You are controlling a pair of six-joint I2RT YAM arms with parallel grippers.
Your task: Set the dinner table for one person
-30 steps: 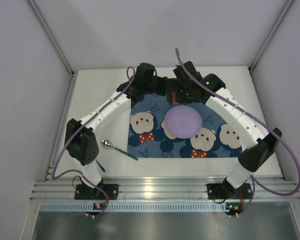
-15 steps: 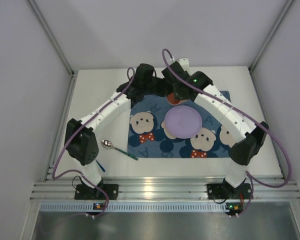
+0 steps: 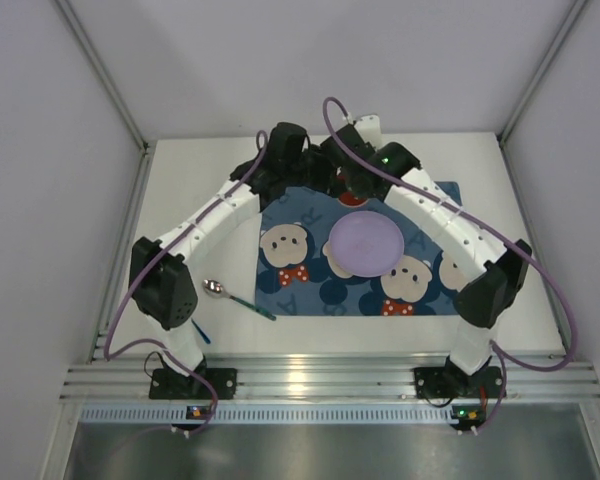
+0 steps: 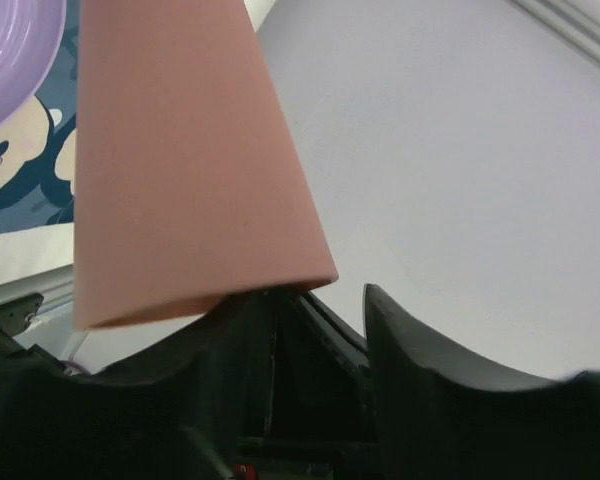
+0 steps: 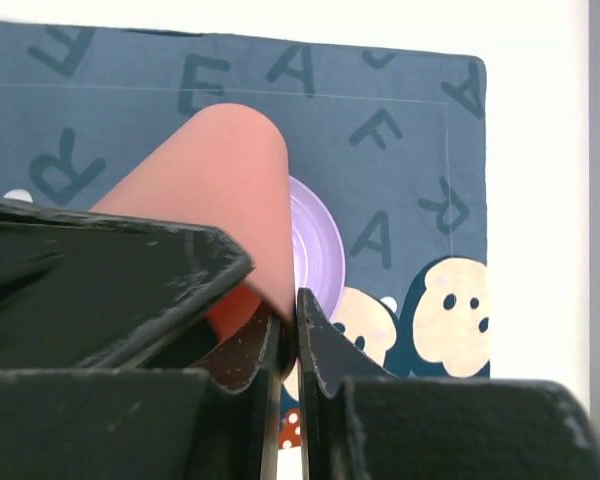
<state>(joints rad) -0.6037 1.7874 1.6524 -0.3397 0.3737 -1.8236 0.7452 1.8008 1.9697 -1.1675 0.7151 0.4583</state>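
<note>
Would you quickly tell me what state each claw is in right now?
Left claw: open, jaws apart beside the pink cup.
Right claw: closed on the pink cup's rim.

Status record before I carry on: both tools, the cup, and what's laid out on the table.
cup: pink, held over the far part of the placemat
right tool: shut on the cup's wall
left tool: jaws apart at the cup's rim, not pinching it
plate: purple, lying on the placemat
spoon: on the table, by the placemat's left edge
</note>
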